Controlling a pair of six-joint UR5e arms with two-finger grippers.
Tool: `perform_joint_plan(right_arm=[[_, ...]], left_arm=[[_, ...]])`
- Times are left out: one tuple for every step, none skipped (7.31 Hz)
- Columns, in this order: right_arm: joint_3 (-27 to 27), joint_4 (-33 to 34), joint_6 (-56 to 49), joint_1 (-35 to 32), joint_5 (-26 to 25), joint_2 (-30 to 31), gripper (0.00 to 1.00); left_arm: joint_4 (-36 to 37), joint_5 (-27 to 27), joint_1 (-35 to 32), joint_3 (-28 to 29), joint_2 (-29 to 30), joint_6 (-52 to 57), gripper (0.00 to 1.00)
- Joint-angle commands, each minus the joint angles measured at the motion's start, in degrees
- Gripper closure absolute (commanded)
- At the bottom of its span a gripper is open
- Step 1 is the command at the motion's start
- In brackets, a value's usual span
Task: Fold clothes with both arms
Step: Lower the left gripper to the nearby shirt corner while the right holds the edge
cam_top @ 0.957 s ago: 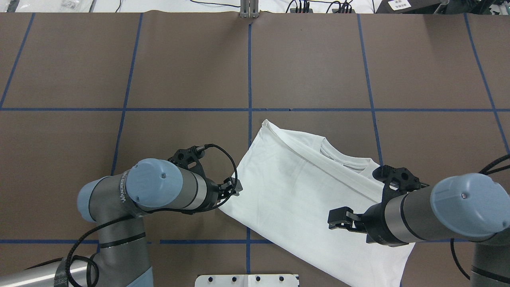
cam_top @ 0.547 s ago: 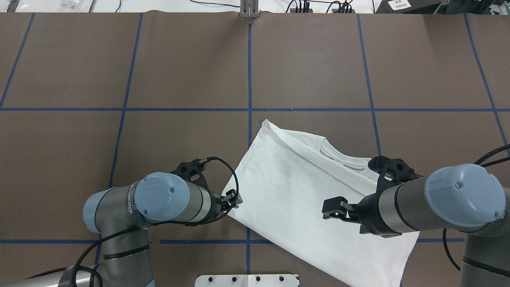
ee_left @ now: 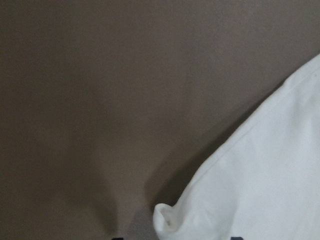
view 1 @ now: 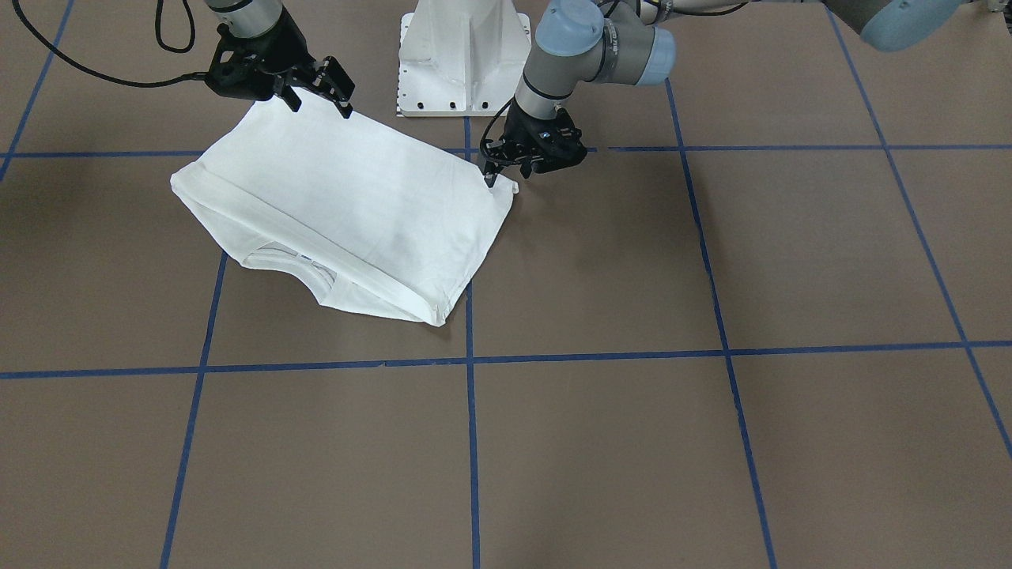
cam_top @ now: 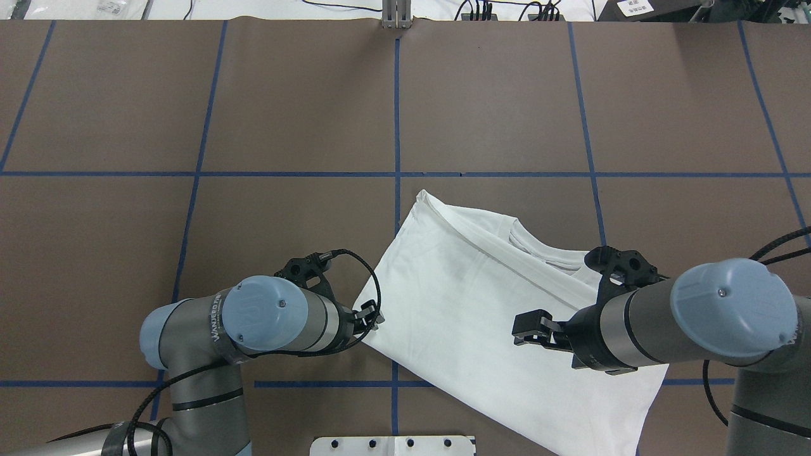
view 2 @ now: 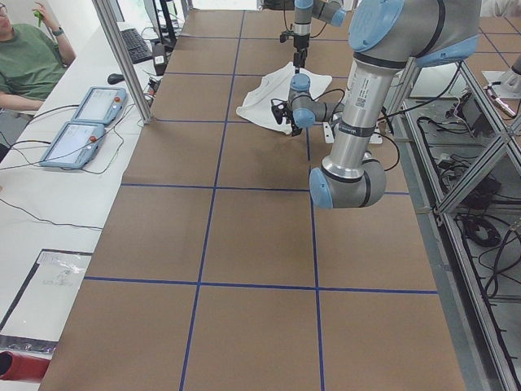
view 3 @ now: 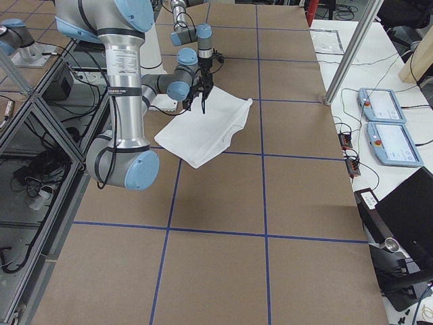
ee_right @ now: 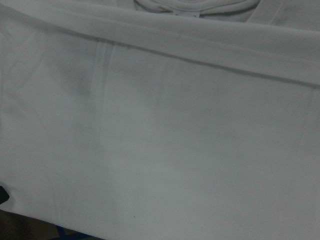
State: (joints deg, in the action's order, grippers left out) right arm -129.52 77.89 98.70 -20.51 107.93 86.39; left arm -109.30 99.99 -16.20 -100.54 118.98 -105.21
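Right in front of the white pedestal base (view 1: 462,55), the white T-shirt (view 1: 356,205) lies flat on the brown table (view 1: 711,442), folded into a slanted slab with its plain side up and one blue tape line (view 1: 470,316) running under its corner. The left gripper (view 1: 492,175) is down low at the shirt's near corner. The wrist camera there shows that little curled corner sitting between the two fingertips, which only peek in at the bottom edge and stand apart, so the fingers look released, pinching nothing. Beyond them is bare brown table on one side and the hemmed edge running off on the other. Over at the opposite end, the right gripper (view 1: 322,103) hovers well above the cloth, fingers spread wide and holding nothing. Its wrist camera is filled with white fabric, a long fold line crossing ahead of the fingers. The ribbed collar (view 1: 288,259) sits past that fold, on the side of the shirt away from both sets of fingers. The shirt spans the whole stretch between the two grippers.
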Motion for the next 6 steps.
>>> perform_joint_plan(right_arm=[[0.06, -0.02, 0.0, -0.05, 0.0, 0.01, 0.0], [-0.03, -0.02, 0.0, -0.23, 0.0, 0.01, 0.0], [-0.03, -0.02, 0.0, -0.58, 0.0, -0.08, 0.0], [-0.03, -0.02, 0.0, -1.62, 0.44, -0.34, 0.0], [0.32, 0.16, 0.0, -2.42, 0.44, -1.91, 0.0], [0.84, 0.16, 0.0, -2.69, 0.09, -2.1, 0.0]], left_arm=[[-0.12, -0.15, 0.03, 1.13, 0.9, 0.09, 0.6], [-0.03, -0.06, -0.06, 0.61, 0.99, 0.09, 0.94], [0.05, 0.03, -0.23, 0.09, 0.81, 0.27, 1.0], [0.58, 0.12, -1.02, -1.83, 0.46, 0.18, 1.0], [1.8, 0.46, -3.02, -3.25, 0.29, 0.18, 1.0], [5.64, 0.55, -4.44, -5.0, 0.2, 0.35, 1.0]])
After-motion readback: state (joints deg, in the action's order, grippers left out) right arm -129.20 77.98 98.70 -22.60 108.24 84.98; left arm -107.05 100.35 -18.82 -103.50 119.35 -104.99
